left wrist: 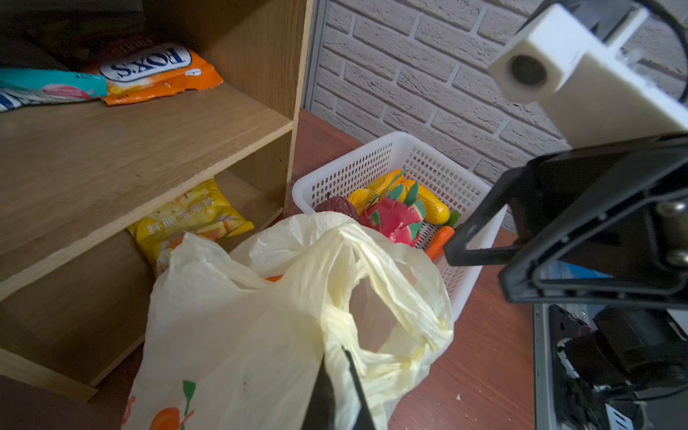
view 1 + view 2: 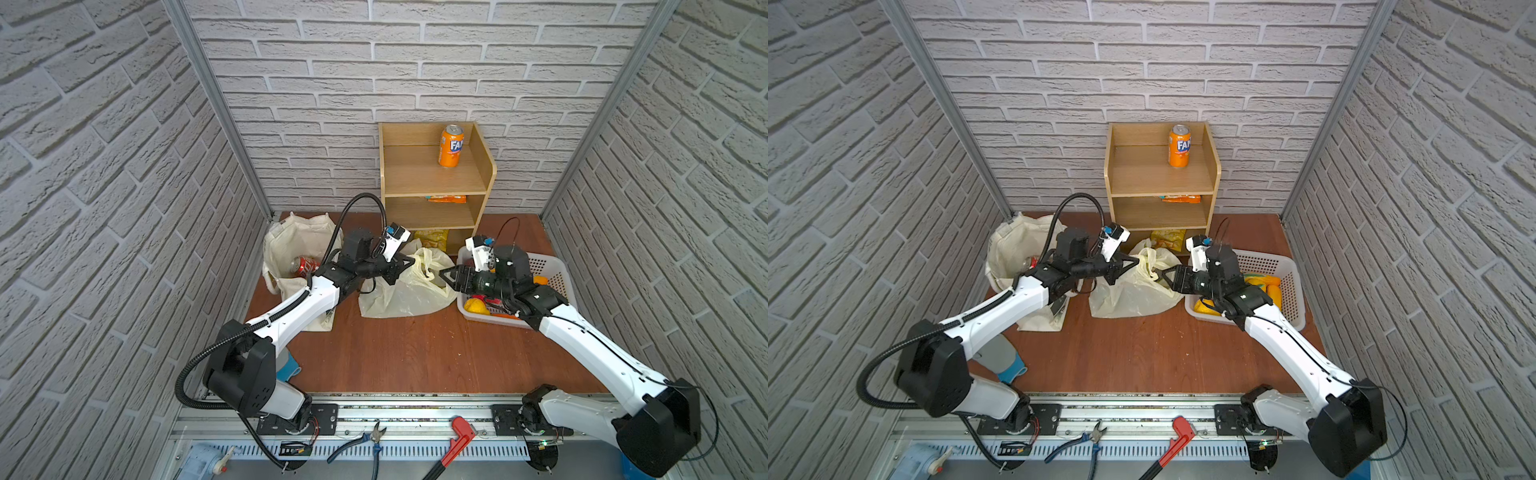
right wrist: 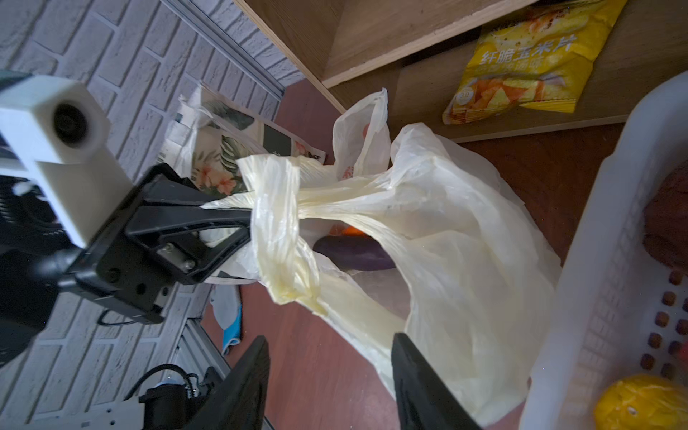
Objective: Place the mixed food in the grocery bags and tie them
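At centre of table (image 2: 415, 357): plastic carrier bag (image 2: 399, 293) lies slumped between canvas tote (image 2: 291, 243) and white basket (image 2: 555, 266); aubergine (image 3: 353, 255) shows inside it.
Left gripper (image 3: 244, 219): pressed together, pinching one twisted bag handle (image 3: 335, 201).
Right gripper (image 3: 330, 338): jaws spread, nothing between them, just beside the bag.
Second handle (image 3: 277, 193): draped across the pinched one; it looks like a half-formed knot.
Step judged: tying the carrier bag.
Your method: hold the left pinch taut, close the right jaws on the loose handle near its end, then pull opposite ways, low over the table.
Risk: thin film may tear or slip; lifting may spill the contents.
Tote: red soda can (image 2: 304, 266) inside, handles untied.
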Controlling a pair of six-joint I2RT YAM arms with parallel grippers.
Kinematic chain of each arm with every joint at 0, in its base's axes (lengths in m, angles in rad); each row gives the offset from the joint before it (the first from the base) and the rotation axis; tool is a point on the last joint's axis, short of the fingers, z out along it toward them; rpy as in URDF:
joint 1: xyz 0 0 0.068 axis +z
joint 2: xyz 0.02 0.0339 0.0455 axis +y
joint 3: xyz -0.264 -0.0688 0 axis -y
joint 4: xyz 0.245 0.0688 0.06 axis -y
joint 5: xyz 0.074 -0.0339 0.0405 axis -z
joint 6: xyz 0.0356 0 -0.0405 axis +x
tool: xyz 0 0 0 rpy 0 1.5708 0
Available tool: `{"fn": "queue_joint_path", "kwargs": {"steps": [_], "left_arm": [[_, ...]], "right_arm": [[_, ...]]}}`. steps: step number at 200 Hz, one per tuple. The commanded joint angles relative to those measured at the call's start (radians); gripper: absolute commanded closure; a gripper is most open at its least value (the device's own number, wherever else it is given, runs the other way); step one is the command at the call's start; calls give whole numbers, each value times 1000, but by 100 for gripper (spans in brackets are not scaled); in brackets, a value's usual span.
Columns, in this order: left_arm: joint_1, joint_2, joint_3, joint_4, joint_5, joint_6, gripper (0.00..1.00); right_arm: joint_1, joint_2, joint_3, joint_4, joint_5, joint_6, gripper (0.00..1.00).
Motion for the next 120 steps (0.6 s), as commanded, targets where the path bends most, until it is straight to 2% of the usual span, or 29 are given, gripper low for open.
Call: {"fn": "queue_joint_path", "kwargs": {"steps": [1, 54, 90, 120], "left_arm": [[-14, -22, -36, 117, -69, 15, 100], [-26, -28, -47, 117, -95, 54, 100], [-30, -26, -39, 110, -89, 62, 100], [-32, -31, -41, 108, -83, 66, 100]], "right_arm": [[3, -4, 37, -3, -25, 158, 43], [38, 67, 28, 246, -97, 449, 36], [93, 139, 31, 333, -91, 512, 34], [99, 183, 6, 395, -71, 544, 34]]}}
